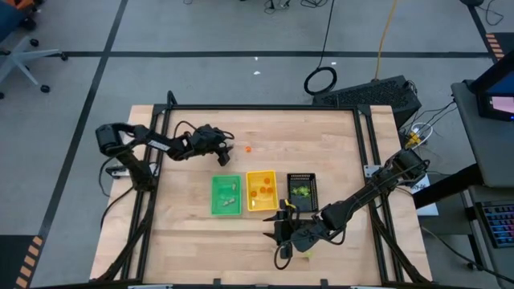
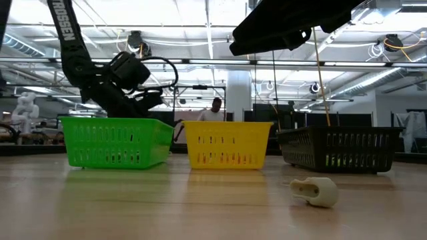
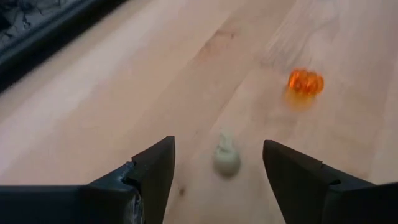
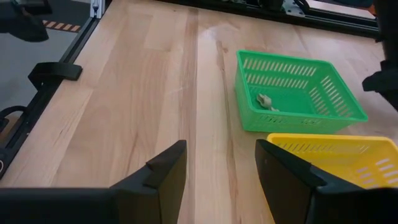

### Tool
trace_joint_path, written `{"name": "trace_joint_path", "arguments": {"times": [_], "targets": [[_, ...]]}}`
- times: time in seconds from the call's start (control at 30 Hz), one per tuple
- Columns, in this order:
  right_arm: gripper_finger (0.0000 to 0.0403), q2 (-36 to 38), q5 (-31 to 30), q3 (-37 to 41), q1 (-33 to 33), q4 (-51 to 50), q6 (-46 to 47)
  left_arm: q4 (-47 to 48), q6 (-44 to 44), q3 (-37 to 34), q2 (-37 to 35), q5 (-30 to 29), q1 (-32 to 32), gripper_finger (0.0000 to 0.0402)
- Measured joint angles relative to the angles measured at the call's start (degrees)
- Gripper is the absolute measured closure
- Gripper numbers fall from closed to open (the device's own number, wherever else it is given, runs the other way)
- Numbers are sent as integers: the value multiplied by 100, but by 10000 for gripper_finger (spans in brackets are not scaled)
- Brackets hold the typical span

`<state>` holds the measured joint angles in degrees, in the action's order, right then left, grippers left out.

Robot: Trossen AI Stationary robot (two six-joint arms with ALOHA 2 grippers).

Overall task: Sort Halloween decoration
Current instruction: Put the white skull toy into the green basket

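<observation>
A pale whitish-grey trinket point(image 3: 226, 159) lies on the bare wood at the table's far left. My left gripper point(image 3: 217, 144) point(image 1: 227, 154) is low over it and open, one finger on either side, touching nothing. An orange trinket point(image 3: 305, 82) point(image 1: 248, 148) lies a little beyond it, toward the right. My right gripper point(image 4: 221, 144) point(image 1: 277, 227) hovers open with nothing between its fingers, near the front edge before the trays. Another pale trinket point(image 2: 315, 190) lies on the table near the front.
Three trays stand in a row mid-table. The green tray point(image 1: 226, 195) holds pale pieces point(image 4: 266, 101). The yellow tray point(image 1: 261, 191) holds orange ones. The black tray point(image 1: 302, 189) holds yellow-green ones. Black frame rails point(image 1: 161, 160) run along the table's sides. A person shows in the room behind.
</observation>
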<state>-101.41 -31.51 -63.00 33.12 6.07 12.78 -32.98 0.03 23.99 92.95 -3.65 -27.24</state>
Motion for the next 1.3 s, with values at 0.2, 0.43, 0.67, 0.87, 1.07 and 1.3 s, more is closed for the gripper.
{"name": "trace_joint_path", "arguments": {"times": [0.2, 0.43, 0.67, 0.87, 1.07, 1.3], "targets": [[225, 0, 0, 0, 0, 0, -65, -321, -113, 0, 424, 33, 0, 158], [225, 0, -2, 0, -2, 4, -99, -545, -124, 4, 608, 38, 0, 159], [225, 0, -2, 0, -2, 17, -103, -578, -94, 6, 625, 49, 44, 211], [225, 0, -2, 0, -2, 17, -90, -574, -67, 7, 627, 35, 156, 268], [225, 0, -2, 0, -2, 17, -85, -568, -62, 7, 630, -28, 195, 311], [225, 0, -2, 0, -2, 17, -85, -566, -61, 7, 630, -88, 195, 344]]}}
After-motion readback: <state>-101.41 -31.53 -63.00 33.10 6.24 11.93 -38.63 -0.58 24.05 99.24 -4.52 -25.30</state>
